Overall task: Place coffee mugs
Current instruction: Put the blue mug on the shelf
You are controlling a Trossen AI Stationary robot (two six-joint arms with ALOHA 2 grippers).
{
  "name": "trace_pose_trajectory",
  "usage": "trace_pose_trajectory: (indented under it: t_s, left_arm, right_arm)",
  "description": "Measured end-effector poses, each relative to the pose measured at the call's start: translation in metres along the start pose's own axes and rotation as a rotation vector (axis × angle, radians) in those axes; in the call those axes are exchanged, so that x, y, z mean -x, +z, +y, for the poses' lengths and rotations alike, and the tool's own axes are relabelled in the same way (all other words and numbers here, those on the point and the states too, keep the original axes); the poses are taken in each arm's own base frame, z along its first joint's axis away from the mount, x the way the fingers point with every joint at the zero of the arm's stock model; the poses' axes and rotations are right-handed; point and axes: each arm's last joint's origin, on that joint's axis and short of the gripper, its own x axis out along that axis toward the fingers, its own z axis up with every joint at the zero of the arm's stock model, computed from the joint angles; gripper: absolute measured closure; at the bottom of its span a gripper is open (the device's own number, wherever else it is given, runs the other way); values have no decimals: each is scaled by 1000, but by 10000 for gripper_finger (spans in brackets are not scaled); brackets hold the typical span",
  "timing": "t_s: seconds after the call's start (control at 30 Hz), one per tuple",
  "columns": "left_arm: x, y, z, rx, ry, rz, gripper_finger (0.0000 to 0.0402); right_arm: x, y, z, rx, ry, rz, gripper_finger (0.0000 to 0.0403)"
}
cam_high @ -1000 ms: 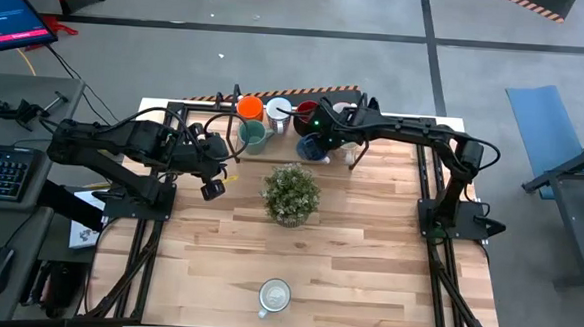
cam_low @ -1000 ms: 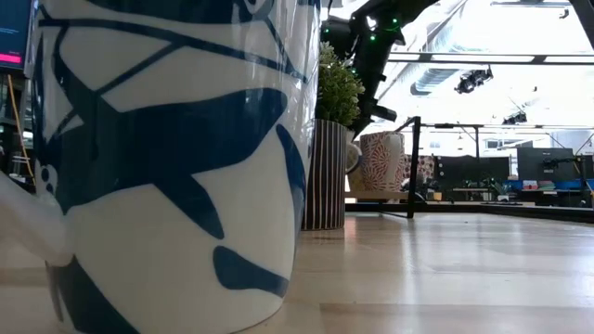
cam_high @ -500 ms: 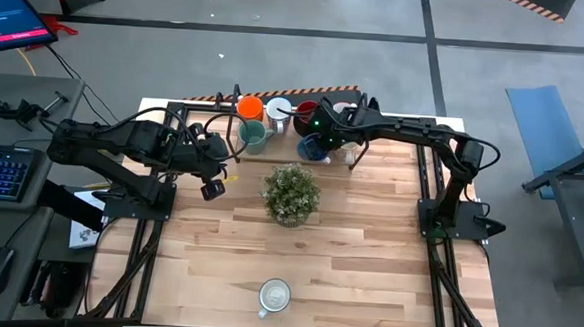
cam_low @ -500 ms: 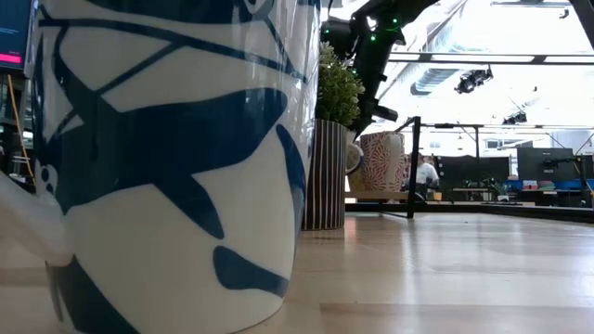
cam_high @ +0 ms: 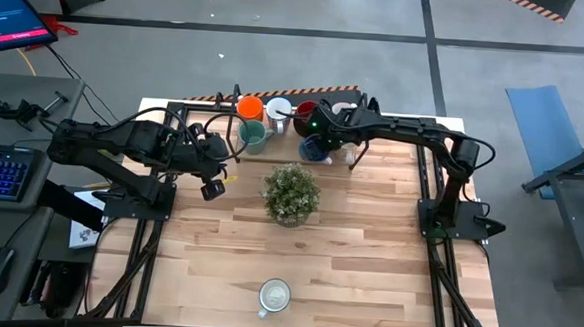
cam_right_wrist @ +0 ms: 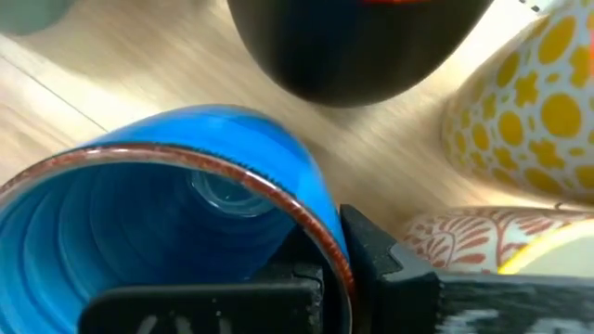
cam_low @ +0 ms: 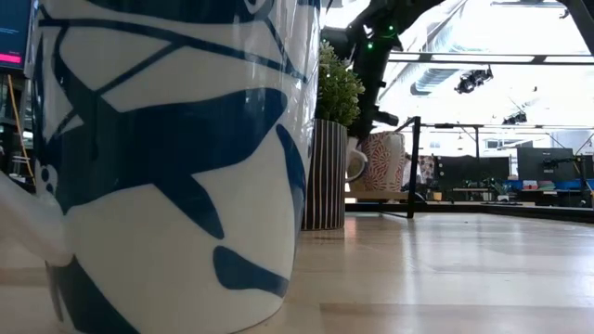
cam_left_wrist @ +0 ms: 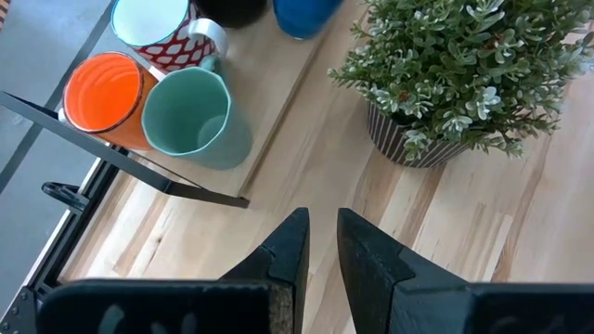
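Several coffee mugs stand in a cluster at the table's far edge: orange (cam_high: 249, 107), teal-green (cam_high: 253, 134), white (cam_high: 278, 111) and dark red (cam_high: 305, 112). My right gripper (cam_high: 321, 135) is shut on the blue mug (cam_right_wrist: 186, 213) among them. A dotted mug (cam_right_wrist: 529, 111) and a red-patterned mug (cam_right_wrist: 464, 241) stand right beside it. A white mug with blue leaves (cam_high: 274, 296) stands alone near the front edge. My left gripper (cam_left_wrist: 320, 250) hangs over bare wood left of the plant, its fingers a narrow gap apart and holding nothing. My right gripper pinches the blue mug's wall at the rim (cam_right_wrist: 325, 243), one finger inside the mug and one finger (cam_right_wrist: 385, 260) outside. The fingers come slanting down from the table's right. The mug is tilted, its mouth toward the wrist. Whether its foot rests on the board I cannot tell.
A leafy potted plant (cam_high: 291, 194) in a striped pot stands mid-table. A black metal frame (cam_high: 236, 131) and a wooden board (cam_left_wrist: 278, 102) bound the mugs at the far edge. The wide tabletop (cam_high: 368, 248) lies between the plant and the front mug.
In the low view, the mug under my right gripper has sunk and tipped a little beside the plant pot. My right gripper has eased down slightly with it. My left arm has kept still.
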Motion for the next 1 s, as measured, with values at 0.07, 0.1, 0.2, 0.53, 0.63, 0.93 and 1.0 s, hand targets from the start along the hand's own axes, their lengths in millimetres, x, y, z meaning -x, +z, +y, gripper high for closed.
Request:
trace_pose_trajectory:
  t_s: [0.07,0.1,0.2,0.53,0.63,0.93,1.0]
  left_arm:
    - [0,0,0,0,0,0,353]
    - [0,0,0,0,0,0,353]
    - [0,0,0,0,0,0,353]
    - [0,0,0,-1,0,0,353]
    - [0,0,0,-1,0,0,353]
    - [0,0,0,-1,0,0,353]
    - [0,0,0,0,0,0,353]
  right_arm:
    - [0,1,1,-2,3,-13,403]
    - [-1,2,1,-5,7,-22,403]
    - [-1,3,0,-8,10,-19,403]
    - [-1,4,-2,-3,-3,-27,403]
    - [-1,4,-2,-3,-4,-28,403]
    - [-2,4,-3,5,-19,-36,403]
    - [-2,5,-3,23,-18,-37,403]
